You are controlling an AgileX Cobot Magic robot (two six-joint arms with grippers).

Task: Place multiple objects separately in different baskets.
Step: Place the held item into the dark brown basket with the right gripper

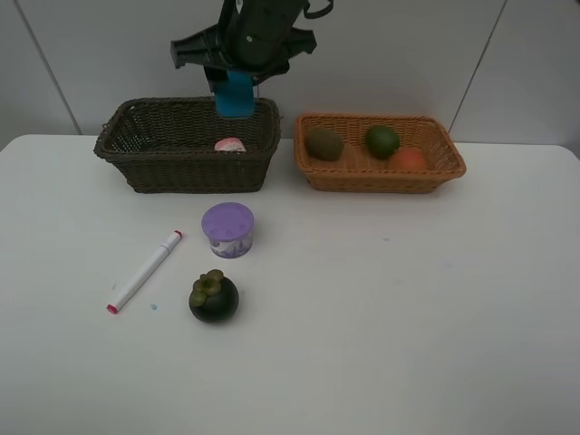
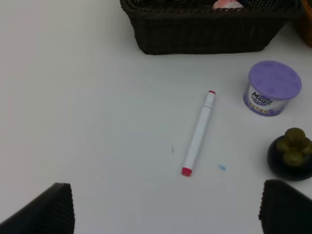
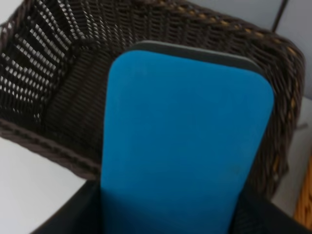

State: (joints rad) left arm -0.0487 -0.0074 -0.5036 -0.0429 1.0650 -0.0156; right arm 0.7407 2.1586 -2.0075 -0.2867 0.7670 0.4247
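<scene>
Right arm [image 1: 263, 32], above the desk's far edge, is showing as a matte black, blocky housing with a wide flat crossbar sticking out to both sides and a thin dark cable looping off its upper part. Right gripper [image 1: 234, 83] is reading as the same plain black in its wrist view, smooth and unglossy. Left gripper [image 2: 165, 209] is showing only two black fingertips [image 2: 48, 210], blunt-ended, with fine ribbing running along the pad edges.

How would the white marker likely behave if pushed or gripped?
The white marker lies flat and looks round-barrelled, so a sideways push would probably roll it. It seems stiff, slim and likely light; its smooth body might slip.
</scene>
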